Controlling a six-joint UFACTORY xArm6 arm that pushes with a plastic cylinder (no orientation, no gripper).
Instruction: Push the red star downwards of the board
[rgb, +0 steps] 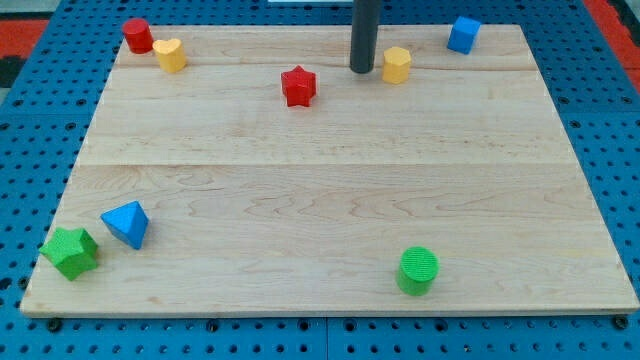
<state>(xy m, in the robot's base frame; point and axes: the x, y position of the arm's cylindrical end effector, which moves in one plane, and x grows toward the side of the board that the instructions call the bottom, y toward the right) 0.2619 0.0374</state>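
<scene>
Just left of my tip (362, 70), slightly lower, lies the red star (298, 86).

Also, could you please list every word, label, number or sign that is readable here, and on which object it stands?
There are none: no text shows on the wooden board, on the blocks such as the red star and the green cylinder, or on my tip.

I see my tip (362, 70), a dark grey rod end, over a pale wooden board (330, 200) with fine grain. Just to its right sits a yellow plastic block (397, 65); to its left, a red plastic star (298, 86). The surrounding blue pegboard (600, 120) is dotted with holes.
</scene>
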